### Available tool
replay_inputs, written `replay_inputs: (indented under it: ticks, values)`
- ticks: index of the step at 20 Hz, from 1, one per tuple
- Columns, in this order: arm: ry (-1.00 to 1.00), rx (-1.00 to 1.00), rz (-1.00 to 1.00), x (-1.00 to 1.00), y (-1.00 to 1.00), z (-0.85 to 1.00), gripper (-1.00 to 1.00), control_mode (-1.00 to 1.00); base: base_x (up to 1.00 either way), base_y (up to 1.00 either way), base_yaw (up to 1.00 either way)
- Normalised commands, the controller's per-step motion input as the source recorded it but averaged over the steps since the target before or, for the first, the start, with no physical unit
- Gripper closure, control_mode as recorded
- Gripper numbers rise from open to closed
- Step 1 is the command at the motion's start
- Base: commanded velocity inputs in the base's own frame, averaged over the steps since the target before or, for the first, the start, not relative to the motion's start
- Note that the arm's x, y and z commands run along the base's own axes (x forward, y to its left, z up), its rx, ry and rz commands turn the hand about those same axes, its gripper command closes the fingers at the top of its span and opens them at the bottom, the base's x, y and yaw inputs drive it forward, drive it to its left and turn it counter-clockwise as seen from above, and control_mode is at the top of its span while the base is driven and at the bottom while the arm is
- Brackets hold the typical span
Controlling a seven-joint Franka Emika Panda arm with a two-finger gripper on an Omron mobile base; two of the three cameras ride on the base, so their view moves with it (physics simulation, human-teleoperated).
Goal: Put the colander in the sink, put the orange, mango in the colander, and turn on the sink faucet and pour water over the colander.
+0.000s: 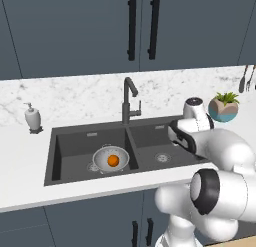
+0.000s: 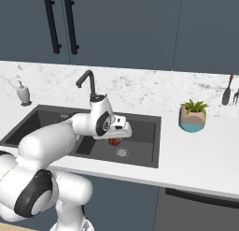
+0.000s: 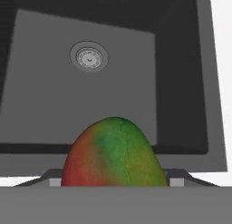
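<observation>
The silver colander [image 1: 102, 158] sits in the left basin of the dark sink [image 1: 70, 141], and the orange [image 1: 113, 161] lies inside it. In the hand view my gripper [image 3: 115, 180] is shut on the mango [image 3: 113, 155], a red and green oval gripped at both sides. It hangs above the right basin [image 3: 54, 105], near that basin's drain [image 3: 89, 56]. From the right base view the mango [image 2: 113, 141] peeks out under the hand, with the gripper [image 2: 114, 140] over the sink [image 2: 144, 132]. The gooseneck sink faucet [image 1: 127, 103] [image 2: 88, 83] stands behind the divider.
A white soap dispenser [image 1: 33, 117] [image 2: 23, 93] stands on the counter left of the sink. A potted plant [image 1: 223, 107] [image 2: 193, 116] sits to the right, with utensils [image 2: 227, 92] hanging on the wall beyond. Dark cabinets hang above.
</observation>
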Motion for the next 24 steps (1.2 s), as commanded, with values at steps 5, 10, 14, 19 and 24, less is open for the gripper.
replay_inputs:
  ticks: [5, 10, 14, 19, 24]
  values:
    - [0.0, 0.02, -0.16, 0.0, 1.0, 0.13, 1.0, -1.0, 0.0, 0.0, 0.0]
    - [0.0, 0.04, -0.13, 0.01, 1.0, 0.01, 1.0, -1.0, 0.0, 0.0, 0.0]
    - [0.0, 0.04, -0.12, 0.06, 1.0, 0.0, 1.0, -1.0, 0.0, 0.0, 0.0]
    - [0.0, 0.01, -0.12, 0.13, 1.0, 0.0, 1.0, -1.0, 0.0, 0.0, 0.0]
    - [0.0, 0.0, -0.12, 0.33, 0.98, -0.04, 1.0, -1.0, 0.0, 0.0, 0.0]
